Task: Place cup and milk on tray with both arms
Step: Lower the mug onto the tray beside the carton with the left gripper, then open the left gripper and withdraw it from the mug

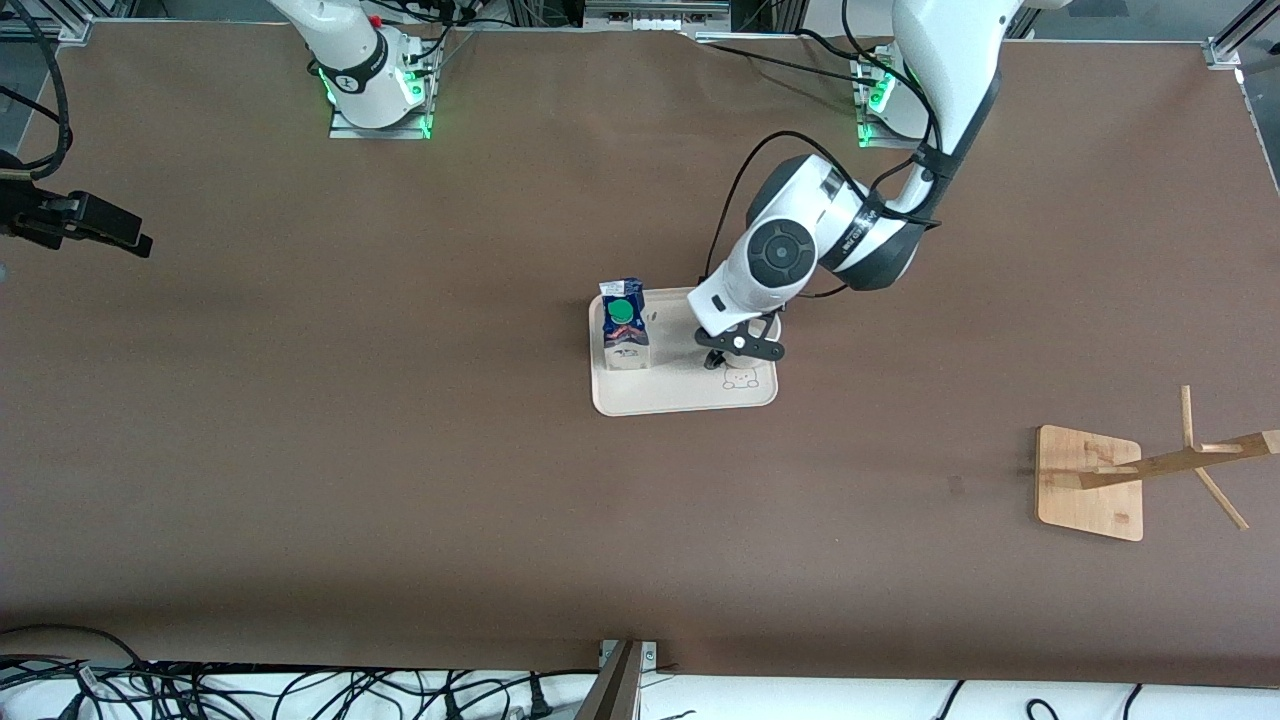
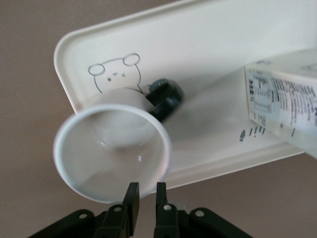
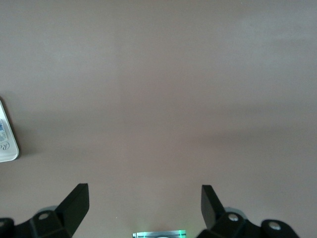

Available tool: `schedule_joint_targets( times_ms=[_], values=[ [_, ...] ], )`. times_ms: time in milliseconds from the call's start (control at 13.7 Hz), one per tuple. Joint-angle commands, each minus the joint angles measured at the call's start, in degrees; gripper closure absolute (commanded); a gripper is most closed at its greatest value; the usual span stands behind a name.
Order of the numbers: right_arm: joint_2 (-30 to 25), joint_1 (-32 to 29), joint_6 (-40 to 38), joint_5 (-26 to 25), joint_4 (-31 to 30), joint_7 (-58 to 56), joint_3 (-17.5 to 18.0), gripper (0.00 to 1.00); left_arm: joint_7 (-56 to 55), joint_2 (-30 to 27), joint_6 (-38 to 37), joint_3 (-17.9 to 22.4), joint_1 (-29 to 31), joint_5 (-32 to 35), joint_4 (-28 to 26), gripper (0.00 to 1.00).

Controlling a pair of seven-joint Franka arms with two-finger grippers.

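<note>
The cream tray (image 1: 680, 395) lies mid-table. The milk (image 1: 625, 322) stands upright on the tray's end toward the right arm; it also shows in the left wrist view (image 2: 282, 101). My left gripper (image 1: 740, 345) is over the tray's other end, with its fingers (image 2: 132, 194) slightly apart and opening at the rim of the white cup (image 2: 111, 148). The cup's dark handle (image 2: 166, 96) sits next to the bear drawing (image 2: 116, 74). In the front view the cup is hidden under the left hand. My right gripper (image 3: 144, 198) is open and empty, waiting over bare table at the right arm's end (image 1: 95, 228).
A tan wooden rack (image 1: 1090, 482) with slanted pegs stands toward the left arm's end, nearer the front camera than the tray. The brown table (image 1: 400, 450) surrounds the tray. A corner of the tray (image 3: 6, 141) shows in the right wrist view.
</note>
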Motion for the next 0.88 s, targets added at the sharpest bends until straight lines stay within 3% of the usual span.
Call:
schedule_joint_targets(
  times_ms=[0,73,146,219,438,803],
  values=[
    [-1.04,-2.43,-0.6,-0.67,-1.91,-1.1,1.97,0.0,-0.3,0.76,-1.81,1.6,-1.61,-1.39,3.51,0.75],
    [-0.86,-2.52,-1.13,-0.76,-1.56,-1.18,1.8,0.0,-0.22,0.41,-1.98,1.78,-1.61,-1.31,3.51,0.62],
    [-0.68,-2.52,-1.05,-1.46,-1.56,-1.18,1.79,0.0,-0.04,-0.29,-2.85,2.39,-1.61,-1.22,3.51,0.04],
    [-0.51,-2.43,-1.04,-1.98,-1.56,-1.27,1.88,0.0,0.92,-2.12,-3.99,3.35,-1.52,-0.96,3.25,0.0],
    [-0.42,-2.17,-0.87,-2.17,-1.47,-1.18,2.06,0.0,0.93,-7.84,-7.95,5.99,0.75,-1.04,3.25,0.0],
    [0.11,-2.17,0.09,-4.97,-1.47,-1.18,2.06,0.0,3.89,-19.17,-14.18,6.17,12.17,-0.69,2.19,0.0]
  ],
)
